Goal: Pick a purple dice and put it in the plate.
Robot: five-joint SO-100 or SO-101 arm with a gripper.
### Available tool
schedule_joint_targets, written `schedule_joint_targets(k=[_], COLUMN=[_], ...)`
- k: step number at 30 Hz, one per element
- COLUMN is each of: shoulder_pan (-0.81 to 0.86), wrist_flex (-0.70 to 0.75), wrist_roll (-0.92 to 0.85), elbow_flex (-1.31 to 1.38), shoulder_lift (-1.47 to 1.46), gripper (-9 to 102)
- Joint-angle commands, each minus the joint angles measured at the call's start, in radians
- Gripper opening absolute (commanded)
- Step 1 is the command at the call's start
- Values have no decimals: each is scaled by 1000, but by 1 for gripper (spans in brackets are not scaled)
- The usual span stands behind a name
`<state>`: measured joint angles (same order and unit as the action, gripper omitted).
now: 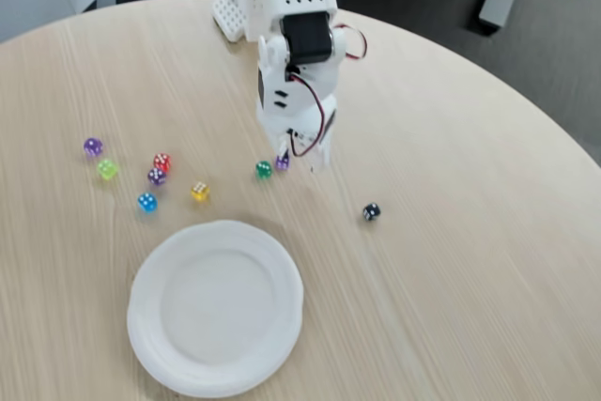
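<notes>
i'm watching the fixed view, and my white arm is reaching in from the far edge of the round wooden table, pointing down with its gripper sitting low over the tabletop. a purple dice is peeking out right at the claw's tips, touching or nearly touching them; the arm's body is covering the fingers, so i cannot tell whether the claw is released, clenched or actually grasping that dice. red and black wires are looping down the arm's side.

just left of that dice a green dice is lying. further left a loose cluster is sitting: a yellow dice, a blue dice, a red dice, and a second purple dice just beside the red one. beyond them a lime dice and a third purple dice are lying near the left edge. a dark dice is resting alone to the right of the gripper.

the plate, white and round, is lying nearer to me, left of centre, well apart from the claw, with its inside bare.
</notes>
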<state>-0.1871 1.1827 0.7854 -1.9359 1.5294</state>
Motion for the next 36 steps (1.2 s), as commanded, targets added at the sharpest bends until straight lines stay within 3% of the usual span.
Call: schedule_joint_targets(k=[1,14,28,36], shoulder_pan=[5,6,8,3], wrist_flex=[5,189,284,259], wrist_roll=[14,25,58,78], elbow_flex=[-5,8,9,26], shoulder_lift=[14,15,15,18], gripper=[21,23,20,19])
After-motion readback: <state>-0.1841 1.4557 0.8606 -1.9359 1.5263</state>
